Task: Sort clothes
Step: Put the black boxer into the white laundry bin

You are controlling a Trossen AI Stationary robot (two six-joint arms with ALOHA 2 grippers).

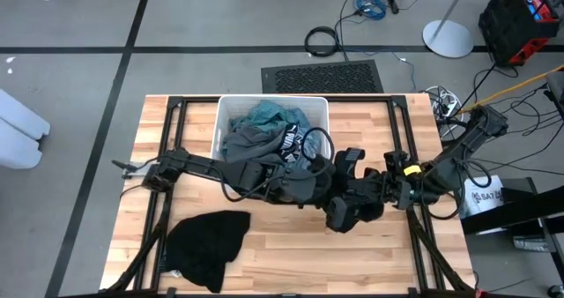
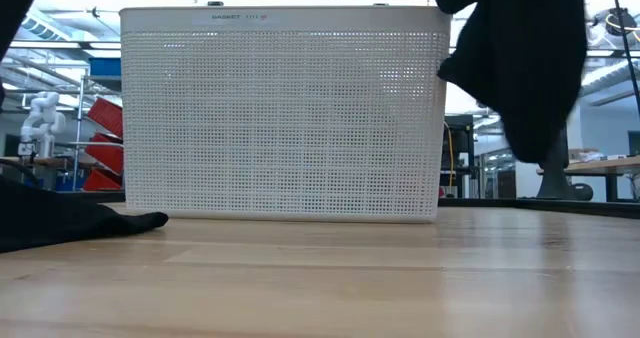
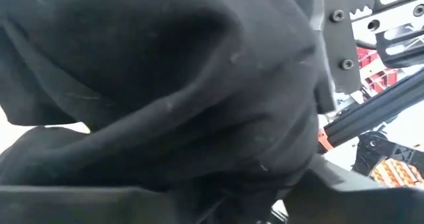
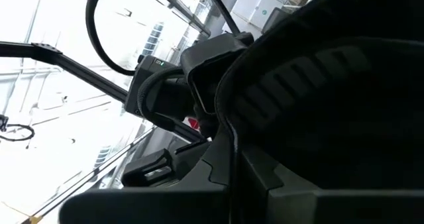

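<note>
Mostly hidden, both tools, dark garment [image 1: 304, 185]

arms: 2 | white bin [image 1: 227, 104]: 1 | black garment on table [image 1: 208, 243]: 1 | garments in bin: cannot count

Both arms are dark, nearly black, built of blocky jointed links; the left arm [image 1: 198, 166] carries a looping black cable along its upper side; the right arm [image 1: 441, 161] shows a small yellow marking near its wrist and thin black cables trailing behind; in the left wrist view a flat dark finger plate [image 3: 336, 38] bears two round screws and a saw-toothed edge.
</note>
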